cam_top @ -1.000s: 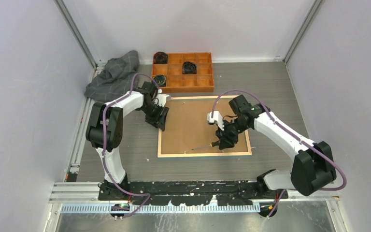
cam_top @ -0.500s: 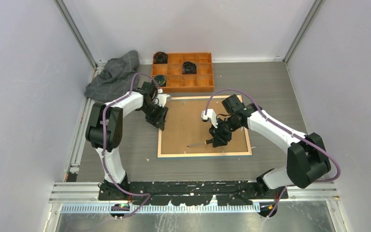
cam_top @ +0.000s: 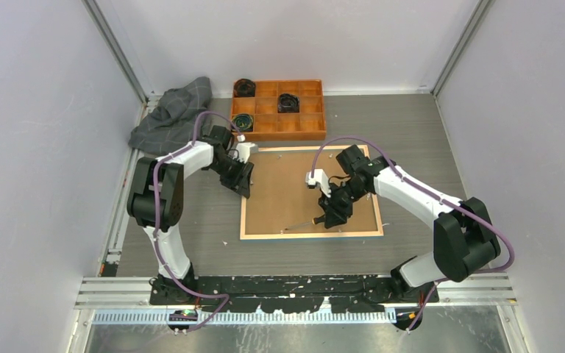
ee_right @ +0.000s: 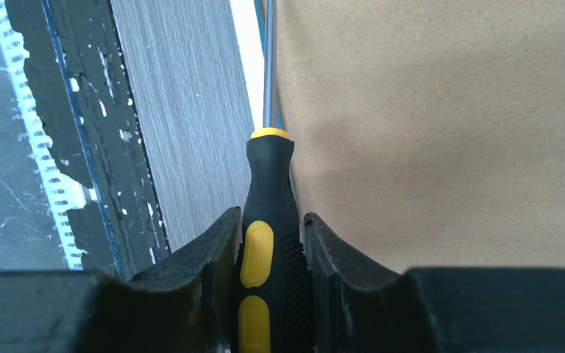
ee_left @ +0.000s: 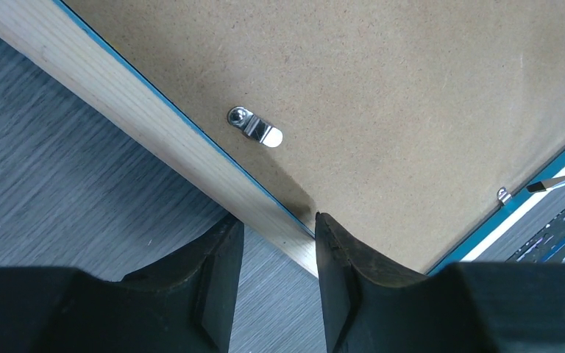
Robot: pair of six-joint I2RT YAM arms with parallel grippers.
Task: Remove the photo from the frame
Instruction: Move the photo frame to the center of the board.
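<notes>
The frame (cam_top: 309,235) lies face down on the table, its wood-coloured rim around the brown backing board (cam_top: 287,187). The photo is hidden under the board. My left gripper (cam_top: 241,184) stands part open around the frame's left rim (ee_left: 118,95), one finger outside it and one on the board (ee_left: 412,88); a metal turn clip (ee_left: 256,129) sits just ahead. My right gripper (cam_top: 332,215) is shut on a black-and-yellow screwdriver (ee_right: 268,220), held over the board's near part. Its shaft (cam_top: 301,223) points left along the near rim.
An orange compartment tray (cam_top: 279,136) with black round parts stands behind the frame. A grey cloth (cam_top: 171,114) lies at the back left. A second clip (ee_left: 502,195) sits at the frame's near edge. The black mounting rail (cam_top: 287,285) runs along the front.
My right gripper has carried the screwdriver a little to the left over the board. My left gripper stays on the frame's left rim.
</notes>
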